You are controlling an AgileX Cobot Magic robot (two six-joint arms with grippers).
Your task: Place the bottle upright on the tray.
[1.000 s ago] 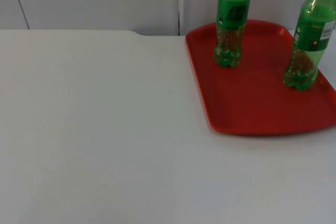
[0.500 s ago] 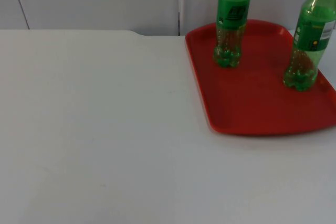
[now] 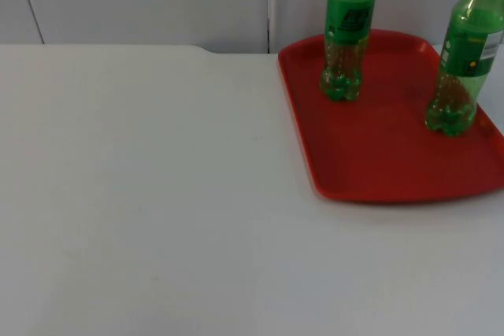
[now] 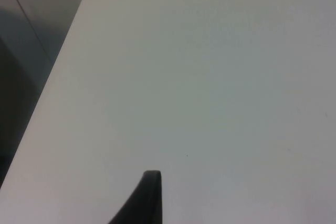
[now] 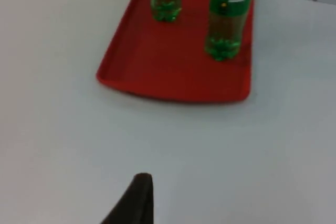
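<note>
Top view: two green bottles (image 3: 347, 33) (image 3: 461, 60) are standing upright on the red tray (image 3: 386, 155).

Left wrist view: the left gripper (image 4: 149, 198) is hanging over the white table (image 4: 210, 77); its spread cannot be told.

Right wrist view: the right gripper (image 5: 139, 198) is moving short of the tray, both bottles beyond it; spread cannot be told.

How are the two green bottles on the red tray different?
The left bottle stands near the tray's back edge; the right bottle stands nearer the front, by the right rim. The right bottle's label has a white patch; the left bottle's label looks green with dark print. Both are green, upright, and on the tray.
</note>
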